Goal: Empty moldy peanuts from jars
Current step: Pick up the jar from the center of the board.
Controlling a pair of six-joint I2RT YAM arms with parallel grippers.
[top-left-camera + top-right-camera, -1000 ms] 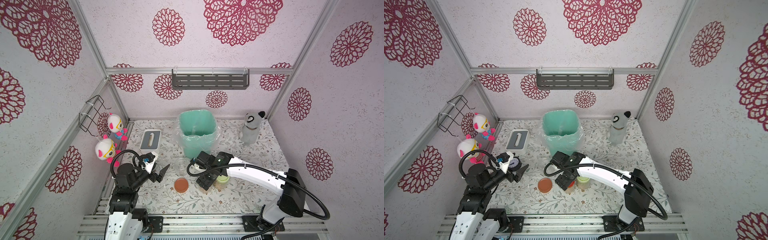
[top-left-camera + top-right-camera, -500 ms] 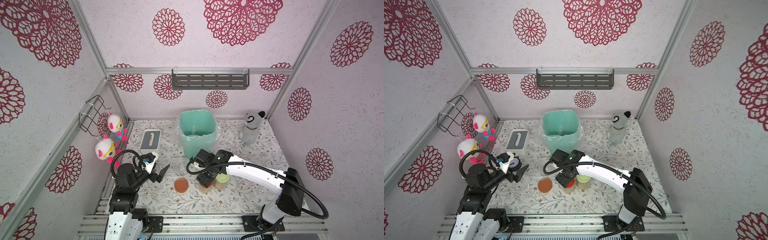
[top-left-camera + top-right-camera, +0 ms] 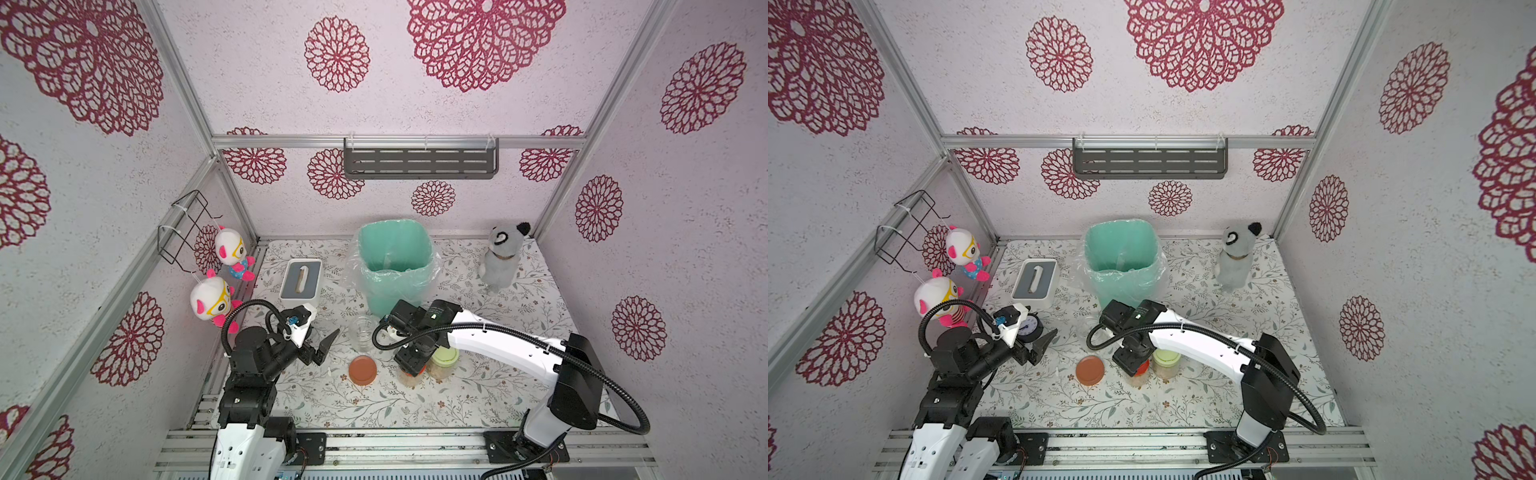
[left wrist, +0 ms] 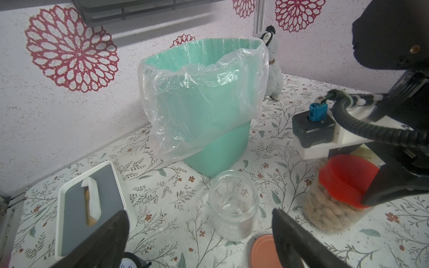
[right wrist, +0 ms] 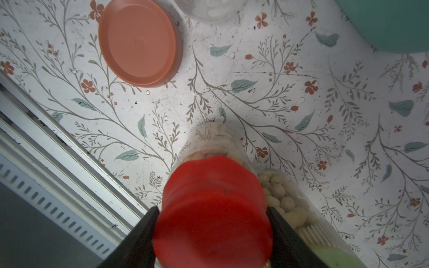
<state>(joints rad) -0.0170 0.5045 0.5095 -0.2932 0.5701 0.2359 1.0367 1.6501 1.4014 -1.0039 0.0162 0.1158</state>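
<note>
While the right gripper point(image 5: 211, 213) brackets the red lid point(image 4: 346, 176) from above, one jaw on each side, a firm clamp cannot be confirmed.
Item: red-lidded jar point(image 3: 411, 378), upright on the surface point(image 5: 301, 92), near the mint-green bin point(image 4: 209, 148) on its robot-facing side. It is full of moldy peanuts point(image 4: 325, 213) and likely approached for unscrewing.
Item: pale-green-lidded jar point(image 3: 444, 361), just beside it, full, unopened.
Item: clear jar point(image 4: 233, 204), nearer the bin, lidless, nearly empty. A brown lid point(image 5: 139, 43), presumably its own, lies flat farther from the bin.
Left gripper point(image 4: 197, 212): wide open, empty, facing the bin, apparently waiting to steady a jar.
</note>
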